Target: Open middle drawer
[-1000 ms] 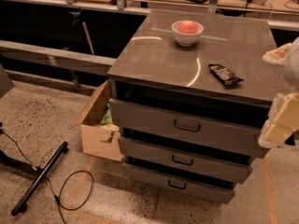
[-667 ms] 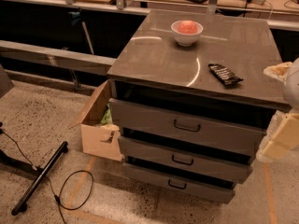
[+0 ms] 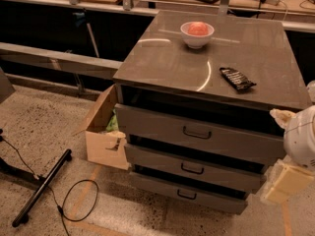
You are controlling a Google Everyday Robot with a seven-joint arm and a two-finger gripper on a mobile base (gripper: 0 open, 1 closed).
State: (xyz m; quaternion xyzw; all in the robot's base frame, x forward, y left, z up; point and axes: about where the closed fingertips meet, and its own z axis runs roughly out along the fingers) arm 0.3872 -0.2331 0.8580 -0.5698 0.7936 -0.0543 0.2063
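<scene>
The grey cabinet (image 3: 162,68) has three drawers, all shut. The middle drawer (image 3: 157,159) is the second one, with a small dark wire handle (image 3: 192,169) at its centre. The top drawer (image 3: 147,123) is above it and the bottom drawer (image 3: 152,185) is below it. My gripper (image 3: 284,180) is at the right edge of the view, beside the cabinet's right front corner, level with the middle drawer. It is apart from the handle and holds nothing that I can see. The white arm (image 3: 301,140) is just above it.
A white bowl (image 3: 197,34) with something red in it and a dark packet (image 3: 237,78) lie on the cabinet top. An open cardboard box (image 3: 102,132) stands against the cabinet's left side. A black stand leg (image 3: 42,188) and a cable loop (image 3: 78,200) lie on the floor at the left.
My arm and gripper have shifted down, lower along the right edge of the view. The drawers have not moved.
</scene>
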